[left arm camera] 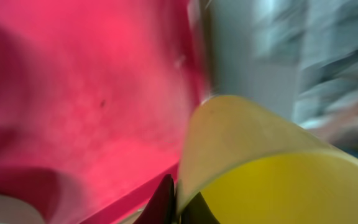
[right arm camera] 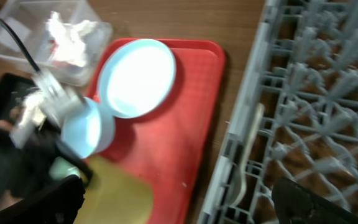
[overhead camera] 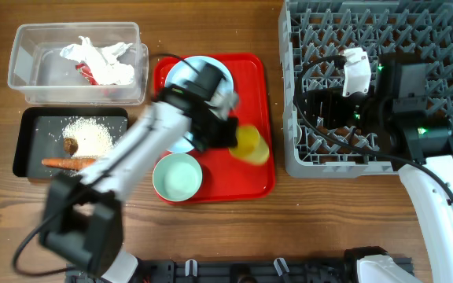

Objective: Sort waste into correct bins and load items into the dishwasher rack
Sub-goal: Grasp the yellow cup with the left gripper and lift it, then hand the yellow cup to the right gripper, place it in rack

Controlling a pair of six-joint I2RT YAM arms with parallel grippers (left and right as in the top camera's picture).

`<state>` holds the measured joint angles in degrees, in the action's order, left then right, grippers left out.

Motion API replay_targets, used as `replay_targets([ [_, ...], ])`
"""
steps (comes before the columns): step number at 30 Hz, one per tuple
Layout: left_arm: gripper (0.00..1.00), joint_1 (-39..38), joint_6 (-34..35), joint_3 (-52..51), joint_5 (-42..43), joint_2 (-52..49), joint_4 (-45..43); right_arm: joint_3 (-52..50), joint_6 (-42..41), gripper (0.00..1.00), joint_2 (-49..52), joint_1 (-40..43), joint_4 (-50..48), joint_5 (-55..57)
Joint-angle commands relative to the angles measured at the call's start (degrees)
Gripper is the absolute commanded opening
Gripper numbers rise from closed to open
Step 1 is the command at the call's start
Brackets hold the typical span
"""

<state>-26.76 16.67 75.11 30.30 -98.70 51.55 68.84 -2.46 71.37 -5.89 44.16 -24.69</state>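
1. Your left gripper [left arm camera: 179, 206] is clenched on the rim of the one yellow cup [overhead camera: 252, 145]. The cup hangs tilted over the right side of the red tray [overhead camera: 262, 86].
2. Your right gripper [right arm camera: 179, 193] is spread wide with nothing in it, over the single grey rack [overhead camera: 329, 23].
3. You have one pale blue plate [overhead camera: 178, 75] and two bowls on the red tray. The pale blue bowl [right arm camera: 89, 127] is beside the plate, and the pale green bowl [overhead camera: 178, 177] is at the front edge.
4. There are two bins.
   - The clear tub [overhead camera: 22, 39] holds one tissue wad [overhead camera: 101, 56] and one red wrapper [overhead camera: 90, 75].
   - The black tray [overhead camera: 22, 149] holds one carrot [overhead camera: 63, 163], one brown lump [overhead camera: 71, 145] and one rice pile [overhead camera: 93, 132].
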Motion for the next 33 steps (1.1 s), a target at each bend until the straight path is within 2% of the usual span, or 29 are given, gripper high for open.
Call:
replay_targets([
  [1, 0.04, 12.57, 0.04, 1.68, 28.39, 3.54, -2.8, 1.11, -0.48, 1.0, 0.42, 0.13, -2.25, -10.86],
  [4, 0.04, 20.5, 0.09, 1.68, 46.66, 3.39, -8.24, -0.31, -0.02, 1.0, 0.44, 0.13, -8.52, -24.15],
  [7, 0.04, 22.08, 0.11, 1.68, 56.22, 3.39, -13.16, -1.97, -0.07, 0.99, 0.48, 0.09, -15.04, -33.94],
  [9, 0.04, 21.84, 0.09, 1.68, 56.74, 3.39, -14.25, -1.97, -0.09, 0.95, 0.52, -0.63, -19.65, -40.11],
  [14, 0.04, 20.06, 0.09, 1.68, 60.02, 3.39, -16.94, -1.97, -0.22, 0.92, 1.73, -4.42, -25.42, -40.57],
  [22, 0.04, 17.86, 0.11, 1.68, 60.02, 3.39, -17.77, -1.97, -0.74, 0.91, 10.45, -7.58, -31.95, -41.77],
  [24, 0.04, 17.86, 0.09, 1.68, 60.02, 3.39, -17.77, -1.97, -0.59, 0.84, 11.17, -7.78, -32.81, -44.06],
  [27, 0.04, 17.46, 0.07, 1.66, 59.74, 3.39, -17.77, -1.97, -0.7, 0.66, 11.15, -7.78, -36.59, -47.41],
  [30, 0.04, 16.85, 0.09, 1.66, 58.66, 3.39, -17.75, -1.97, -0.74, 0.42, 11.17, -7.78, -37.03, -48.28],
  [31, 0.1, 16.85, 0.07, 1.66, 58.58, 3.39, -17.77, -1.97, -0.76, 0.37, 11.17, -7.76, -37.03, -48.74],
  [33, 0.42, 16.85, 0.09, 1.66, 57.16, 3.39, -17.75, -1.97, -0.74, 0.37, 11.17, -7.76, -37.03, -48.68],
])
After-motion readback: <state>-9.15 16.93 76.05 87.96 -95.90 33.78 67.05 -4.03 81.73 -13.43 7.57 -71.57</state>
